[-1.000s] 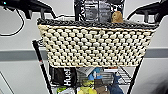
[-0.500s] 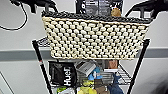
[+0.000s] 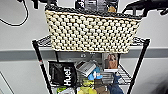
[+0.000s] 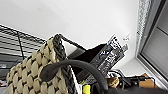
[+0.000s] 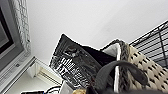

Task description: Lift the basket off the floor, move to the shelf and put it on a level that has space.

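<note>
Your basket (image 3: 91, 31) is in front of the shelf's (image 3: 40, 62) top level (image 3: 43, 41); both grippers hold it by the rim.

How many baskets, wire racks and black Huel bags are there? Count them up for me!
Cream woven basket: 1
Black wire rack: 1
Black Huel bag: 1
Total: 3

Basket (image 3: 91, 31) held up in front of black wire shelf (image 3: 40, 41)
</note>
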Motion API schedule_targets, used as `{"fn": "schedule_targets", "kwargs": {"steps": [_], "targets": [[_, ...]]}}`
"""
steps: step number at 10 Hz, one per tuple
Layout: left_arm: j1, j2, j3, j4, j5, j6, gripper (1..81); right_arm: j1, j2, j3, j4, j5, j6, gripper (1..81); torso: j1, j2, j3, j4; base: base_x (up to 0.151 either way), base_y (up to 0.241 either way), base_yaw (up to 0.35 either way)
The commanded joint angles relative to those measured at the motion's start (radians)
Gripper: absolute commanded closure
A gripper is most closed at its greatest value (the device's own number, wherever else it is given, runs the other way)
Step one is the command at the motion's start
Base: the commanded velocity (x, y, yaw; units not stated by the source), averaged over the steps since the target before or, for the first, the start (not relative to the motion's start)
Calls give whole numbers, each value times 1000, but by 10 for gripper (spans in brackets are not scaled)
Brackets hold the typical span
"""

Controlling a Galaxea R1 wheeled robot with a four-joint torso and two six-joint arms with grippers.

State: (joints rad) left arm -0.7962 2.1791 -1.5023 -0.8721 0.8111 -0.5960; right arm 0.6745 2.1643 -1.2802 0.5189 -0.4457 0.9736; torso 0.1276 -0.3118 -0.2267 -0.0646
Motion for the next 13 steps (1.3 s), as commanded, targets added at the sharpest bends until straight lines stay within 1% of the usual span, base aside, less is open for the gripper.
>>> {"fn": "schedule_targets", "kwargs": {"steps": [1,4,6,7,10,13], "targets": [[-125,87,-133,50,-13,25,811,128,70,-141,-16,21,-61,811,0,0,0,0,0,0,0],[-105,140,-220,88,-12,36,811,131,120,-224,-16,4,-105,811,0,1,0,0,0,0,0],[-100,191,-301,94,-1,64,811,136,163,-284,-16,-18,-131,811,0,1,0,0,0,0,0],[-91,217,-343,97,20,79,811,130,177,-301,-16,-19,-147,811,0,1,0,0,0,0,0],[-59,278,-459,99,26,129,811,112,205,-373,-17,-18,-202,811,0,1,-1,0,0,0,0],[-30,351,-592,102,54,185,811,99,235,-456,-16,-18,-256,811,0,2,-1,0,0,0,0]]}}
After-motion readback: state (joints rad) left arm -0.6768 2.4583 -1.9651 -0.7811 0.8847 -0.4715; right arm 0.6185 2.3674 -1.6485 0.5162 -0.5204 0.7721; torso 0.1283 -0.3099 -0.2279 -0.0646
